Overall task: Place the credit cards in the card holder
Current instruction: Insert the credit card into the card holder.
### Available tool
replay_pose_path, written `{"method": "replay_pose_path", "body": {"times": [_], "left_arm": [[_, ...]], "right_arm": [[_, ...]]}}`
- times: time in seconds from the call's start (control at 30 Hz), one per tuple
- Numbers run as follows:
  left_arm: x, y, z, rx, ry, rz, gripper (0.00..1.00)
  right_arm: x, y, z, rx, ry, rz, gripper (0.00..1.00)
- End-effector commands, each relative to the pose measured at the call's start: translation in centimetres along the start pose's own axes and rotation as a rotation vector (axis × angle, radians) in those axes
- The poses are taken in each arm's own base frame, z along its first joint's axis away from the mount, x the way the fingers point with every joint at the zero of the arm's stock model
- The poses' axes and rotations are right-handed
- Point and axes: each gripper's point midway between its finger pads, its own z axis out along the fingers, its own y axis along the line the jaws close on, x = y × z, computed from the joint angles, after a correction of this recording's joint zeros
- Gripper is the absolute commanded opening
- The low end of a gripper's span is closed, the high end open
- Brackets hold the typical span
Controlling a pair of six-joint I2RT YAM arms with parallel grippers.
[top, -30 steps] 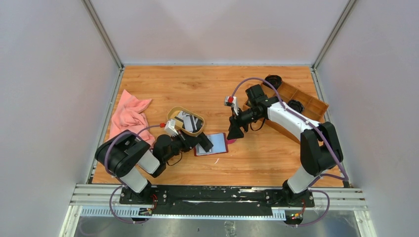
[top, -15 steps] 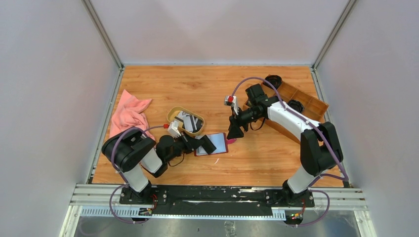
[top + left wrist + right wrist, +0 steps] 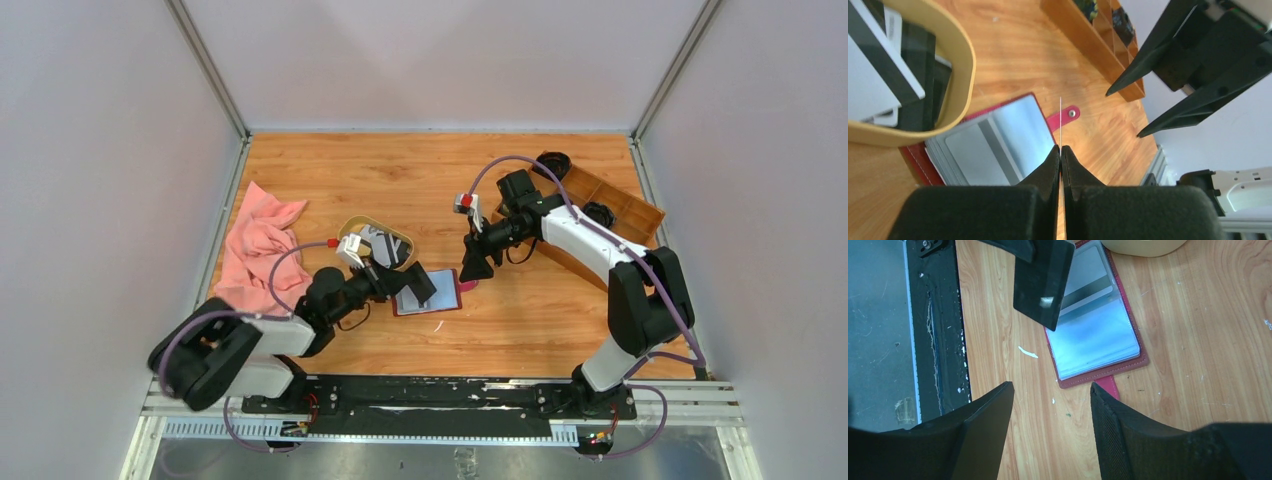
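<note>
Above the open card holder [image 3: 448, 291], the left gripper [image 3: 409, 291] is clamped on a black card [image 3: 422, 287]; the right gripper [image 3: 474, 272] has its jaws apart.
Top view: the holder lies between the tan dish [image 3: 346, 229] and the right gripper, with open table [image 3: 520, 340] toward the bases. Left wrist: the card shows edge-on across the holder's snap tab, with other cards [image 3: 878, 85] in the dish. Right wrist: spread fingers hang just by the snap tab [image 3: 1108, 388].

Left arm [image 3: 285, 335] lies low, reaching from its base towards two o'clock; the left gripper [image 3: 418, 290] at its end is pinched tight on a thin black card [image 3: 1044, 282]; right arm [image 3: 590, 240] bends at the elbow and stretches towards ten o'clock; right gripper [image 3: 474, 265] points down towards seven o'clock, jaws parted, nothing between them.
</note>
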Motion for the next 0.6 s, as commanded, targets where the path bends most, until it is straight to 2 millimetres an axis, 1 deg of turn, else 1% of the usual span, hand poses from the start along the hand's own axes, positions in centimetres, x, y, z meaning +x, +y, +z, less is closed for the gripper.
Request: {"method": "replay_pose_path", "body": {"times": [0.0, 0.07, 0.13, 0.33, 0.57], "left_arm": [[-0.7, 1.4, -1.1, -0.137, 0.038, 0.130, 0.00], [-1.0, 1.0, -1.4, -0.133, 0.048, 0.135, 0.00], [-0.8, 0.7, -1.4, -0.111, 0.077, 0.127, 0.00], [1.5, 1.5, -0.3, -0.106, 0.215, 0.112, 0.00], [1.2, 2.1, -0.3, -0.137, 0.193, 0.111, 0.00]], "right_arm": [[-0.2, -0.1, -0.3, -0.002, 0.005, -0.003, 0.61], [-0.2, -0.1, -0.4, -0.003, 0.004, -0.002, 0.61], [-0.2, -0.1, -0.3, -0.004, 0.004, -0.003, 0.61], [-0.2, -0.1, -0.4, 0.003, 0.006, -0.006, 0.61], [-0.1, -0.2, -0.4, 0.000, 0.007, -0.005, 0.61]]}}
